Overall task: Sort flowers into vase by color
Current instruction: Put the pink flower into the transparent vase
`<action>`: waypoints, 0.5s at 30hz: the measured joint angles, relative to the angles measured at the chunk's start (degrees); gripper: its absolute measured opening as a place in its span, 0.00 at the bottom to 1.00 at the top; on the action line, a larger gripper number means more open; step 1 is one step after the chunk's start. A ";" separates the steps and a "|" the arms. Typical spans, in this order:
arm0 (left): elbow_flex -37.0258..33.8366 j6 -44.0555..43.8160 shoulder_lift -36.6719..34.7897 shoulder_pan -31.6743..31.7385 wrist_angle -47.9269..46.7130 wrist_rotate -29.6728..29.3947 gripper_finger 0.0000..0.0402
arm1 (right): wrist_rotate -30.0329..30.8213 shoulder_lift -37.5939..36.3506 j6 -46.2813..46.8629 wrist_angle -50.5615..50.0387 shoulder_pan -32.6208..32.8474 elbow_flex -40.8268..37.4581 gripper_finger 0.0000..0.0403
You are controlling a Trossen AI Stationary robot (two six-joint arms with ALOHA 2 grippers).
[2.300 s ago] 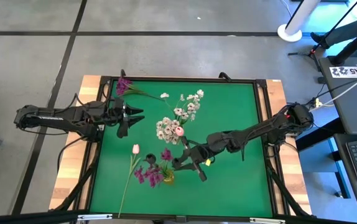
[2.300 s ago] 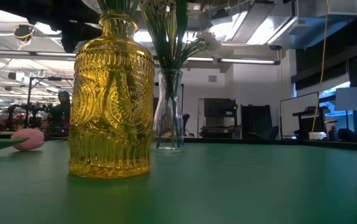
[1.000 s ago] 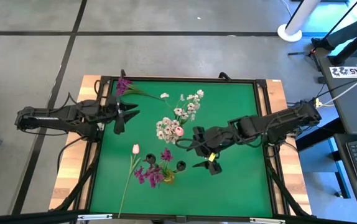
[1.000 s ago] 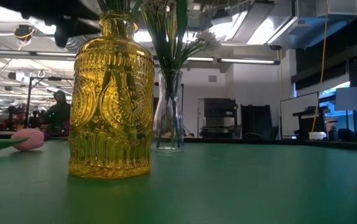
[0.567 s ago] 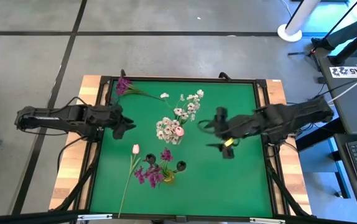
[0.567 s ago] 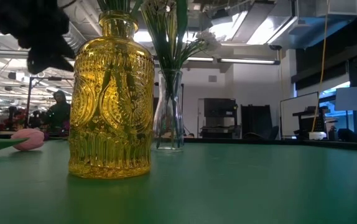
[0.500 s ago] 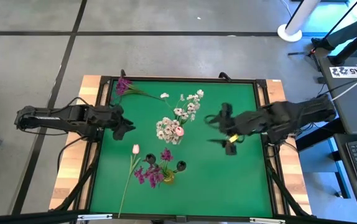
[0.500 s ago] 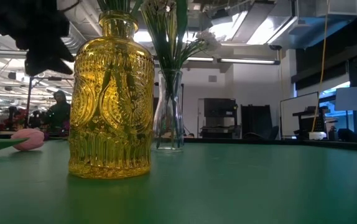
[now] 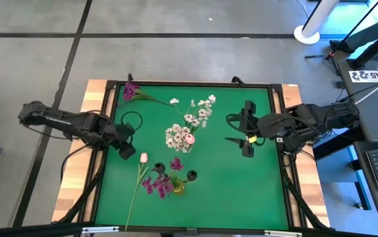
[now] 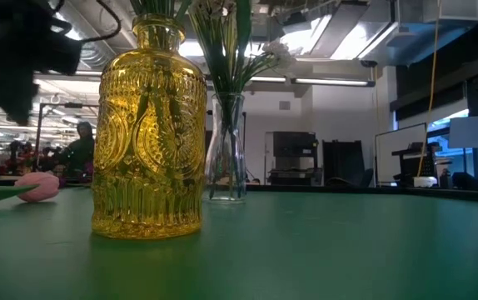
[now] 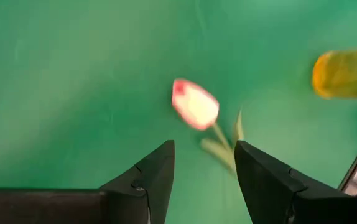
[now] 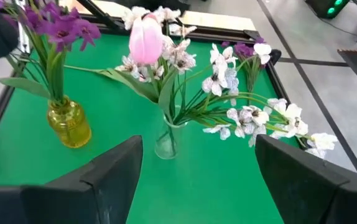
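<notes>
A pale pink tulip (image 9: 143, 157) lies on the green mat (image 9: 255, 191), its stalk running toward the near edge. My left gripper (image 9: 128, 151) hangs just left of its bud (image 11: 195, 104), tipped down and open, with nothing between its fingers. A yellow vase (image 9: 178, 187) holds magenta-purple flowers (image 12: 60, 28). A clear vase (image 12: 166, 140) holds white sprays (image 9: 199, 115) and a pink tulip (image 12: 146, 40). Another purple stem (image 9: 131, 90) lies at the far left. My right gripper (image 9: 236, 130) stands open above the mat's right side, holding nothing.
A black frame (image 9: 195, 84) borders the mat. The low view shows the yellow vase (image 10: 147, 133) close up, the clear vase (image 10: 226, 150) behind it and the lying tulip bud (image 10: 37, 186) at left. Bare mat lies between the vases and the right edge.
My left gripper has gone toward the near edge and down, tipping its fingers downward toward the lying tulip. My right gripper has drawn back from the vases toward the table's right edge and risen. The flowers and vases have stayed in place.
</notes>
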 joint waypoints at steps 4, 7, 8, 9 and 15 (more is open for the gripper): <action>3.58 -6.57 3.94 -6.67 -2.43 0.00 0.40 | 0.54 -0.07 0.24 -0.06 0.00 -0.03 0.76; 4.76 -12.40 6.55 -11.92 -2.52 -0.78 0.40 | 1.52 -0.01 0.37 -0.19 0.00 -0.03 0.76; 4.83 -14.45 7.37 -13.78 -2.45 -1.23 0.40 | 1.82 -0.02 0.50 -0.27 0.00 -0.03 0.76; 4.83 -16.45 8.23 -15.62 -2.60 -1.90 0.40 | 1.97 -0.03 0.94 -0.55 0.00 -0.03 0.76; 4.78 -26.45 13.52 -26.54 5.99 -10.82 0.40 | 1.99 -0.03 1.71 -0.89 0.00 -1.65 0.76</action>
